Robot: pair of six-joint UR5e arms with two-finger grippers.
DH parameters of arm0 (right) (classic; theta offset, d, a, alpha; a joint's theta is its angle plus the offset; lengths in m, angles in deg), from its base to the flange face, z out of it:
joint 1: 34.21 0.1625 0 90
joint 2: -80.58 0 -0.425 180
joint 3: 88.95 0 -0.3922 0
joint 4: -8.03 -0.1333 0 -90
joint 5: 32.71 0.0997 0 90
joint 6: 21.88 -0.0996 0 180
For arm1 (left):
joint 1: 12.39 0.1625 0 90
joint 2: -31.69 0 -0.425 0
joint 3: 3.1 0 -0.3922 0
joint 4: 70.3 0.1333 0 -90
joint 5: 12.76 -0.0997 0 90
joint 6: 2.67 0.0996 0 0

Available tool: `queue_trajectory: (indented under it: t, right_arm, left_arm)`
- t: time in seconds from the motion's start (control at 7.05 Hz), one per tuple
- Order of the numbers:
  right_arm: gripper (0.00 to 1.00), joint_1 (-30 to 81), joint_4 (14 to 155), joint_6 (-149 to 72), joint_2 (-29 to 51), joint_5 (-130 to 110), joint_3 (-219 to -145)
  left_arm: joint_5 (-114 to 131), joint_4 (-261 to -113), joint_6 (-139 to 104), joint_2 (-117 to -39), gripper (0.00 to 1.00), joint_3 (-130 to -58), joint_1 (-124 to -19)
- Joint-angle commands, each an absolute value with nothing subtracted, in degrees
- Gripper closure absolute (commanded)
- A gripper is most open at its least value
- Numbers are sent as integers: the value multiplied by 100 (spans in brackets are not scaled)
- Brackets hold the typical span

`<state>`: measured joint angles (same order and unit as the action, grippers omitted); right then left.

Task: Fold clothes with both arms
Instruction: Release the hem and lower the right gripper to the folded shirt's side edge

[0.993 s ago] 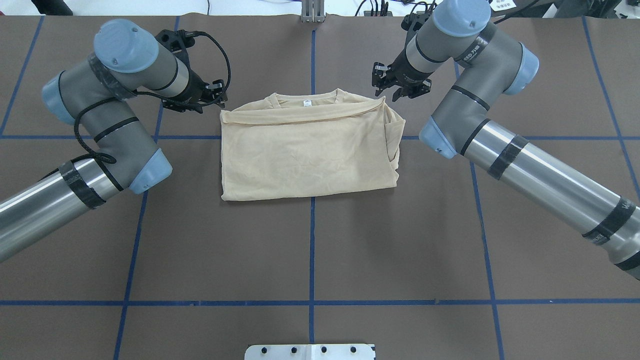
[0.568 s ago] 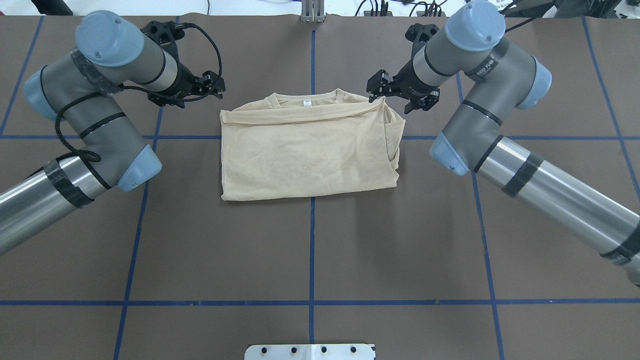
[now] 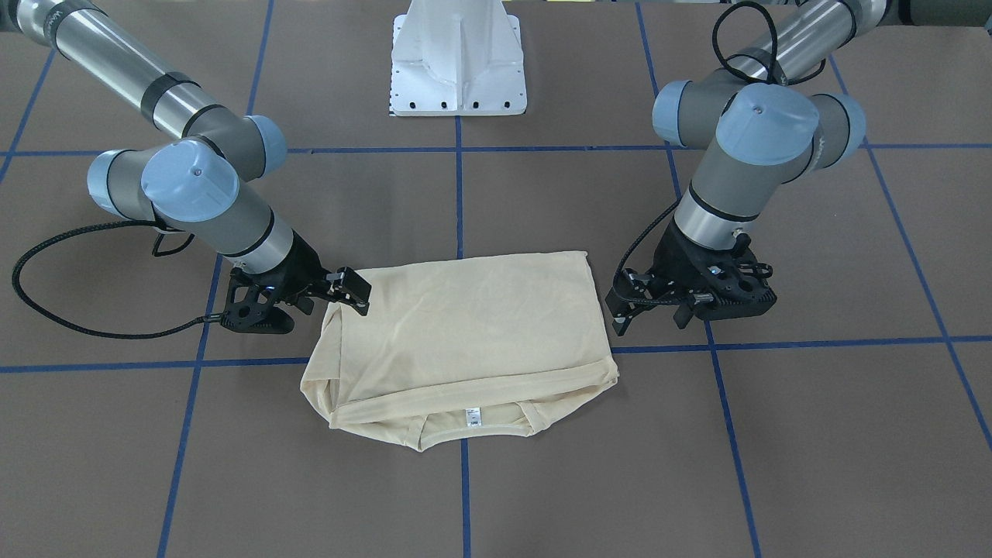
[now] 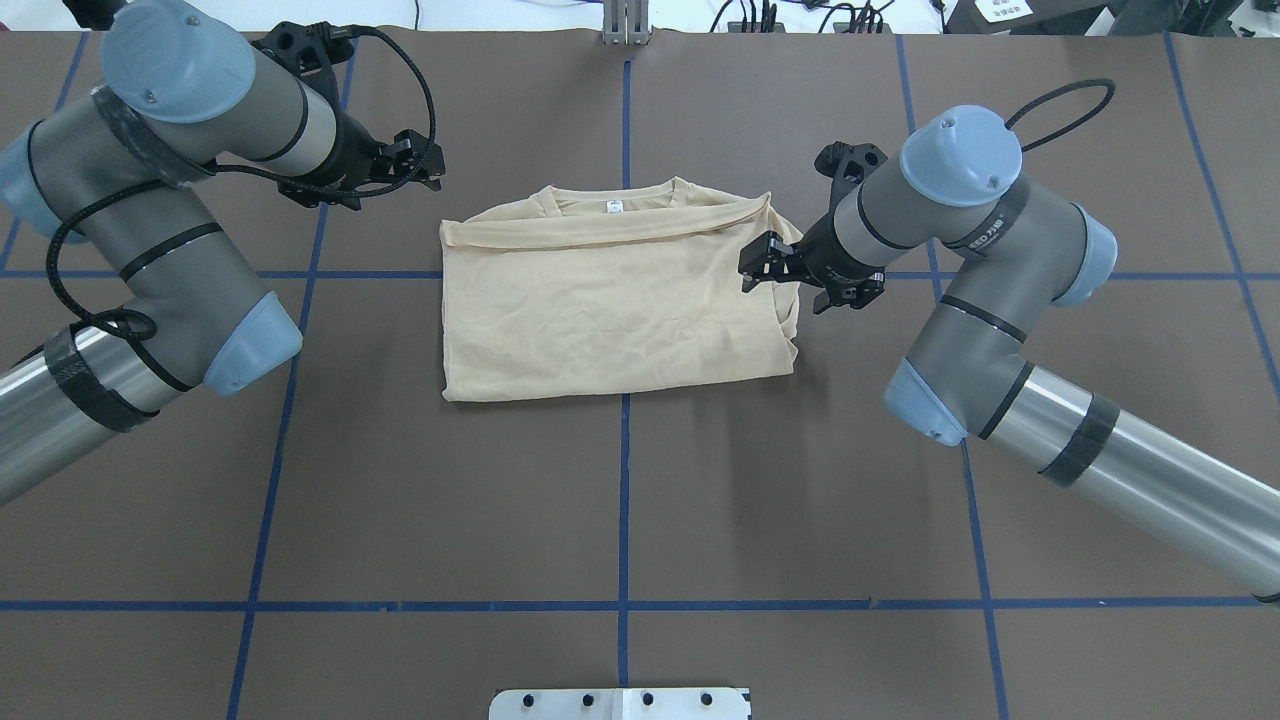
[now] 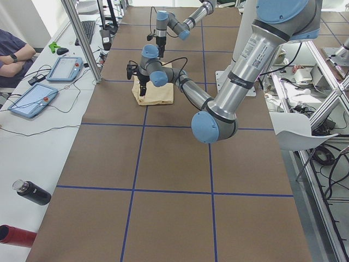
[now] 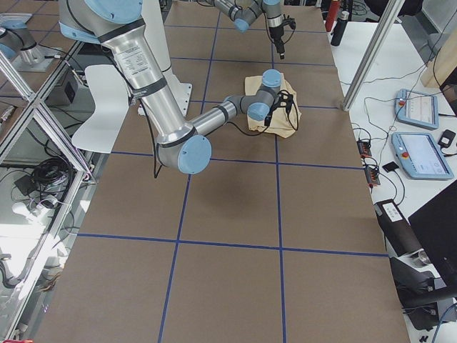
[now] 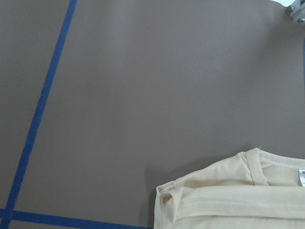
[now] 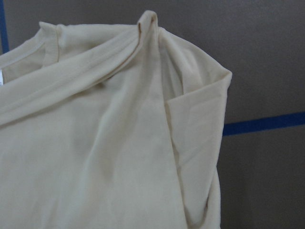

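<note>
The clothes, one pale cream-yellow shirt (image 4: 610,300), lie folded into a rectangle at the table's middle, collar and small white neck label (image 4: 613,207) on the far edge. My right gripper (image 4: 762,265) hovers open over the shirt's right edge, where the fabric bunches in layered folds (image 8: 190,124). In the front-facing view it (image 3: 350,289) stands at the shirt's (image 3: 465,333) corner, holding nothing. My left gripper (image 4: 425,165) is open, clear of the shirt's far left corner (image 7: 167,195). In the front-facing view it (image 3: 626,306) sits beside the shirt's edge, not touching.
Blue tape lines (image 4: 624,500) grid the brown table. The white pedestal base (image 3: 459,62) stands at the robot's side. A side bench holds tablets (image 5: 65,68), a dark bottle (image 5: 32,192), and a person's folded arms (image 5: 13,52).
My right gripper has swung from the shirt's far right corner toward the robot and now sits over its right edge. My left arm has risen higher. The shirt lies unchanged.
</note>
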<state>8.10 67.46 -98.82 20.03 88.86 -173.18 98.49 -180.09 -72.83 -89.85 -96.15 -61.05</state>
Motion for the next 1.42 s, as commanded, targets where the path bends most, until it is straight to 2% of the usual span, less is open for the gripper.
queue_trajectory:
  t: [0.0, 0.28, 0.71, 1.28]
  right_arm:
    - [4, 545, 6762, -9905, 1775, 8875, -17359]
    - [16, 500, 6963, -9905, 1782, 8901, -17437]
    - [24, 359, 7753, -9913, 1870, 8928, -17894]
    - [24, 236, 7755, -9844, 1835, 8849, -17790]
  left_arm:
    - [9842, -17859, -7307, -8898, 0, -9907, -6099]
    - [9833, -17744, -7307, -8890, 0, -10031, -6099]
    - [9825, -17735, -7299, -8890, 0, -10040, -6090]
    - [9825, -17735, -7290, -8889, 0, -10031, -6082]
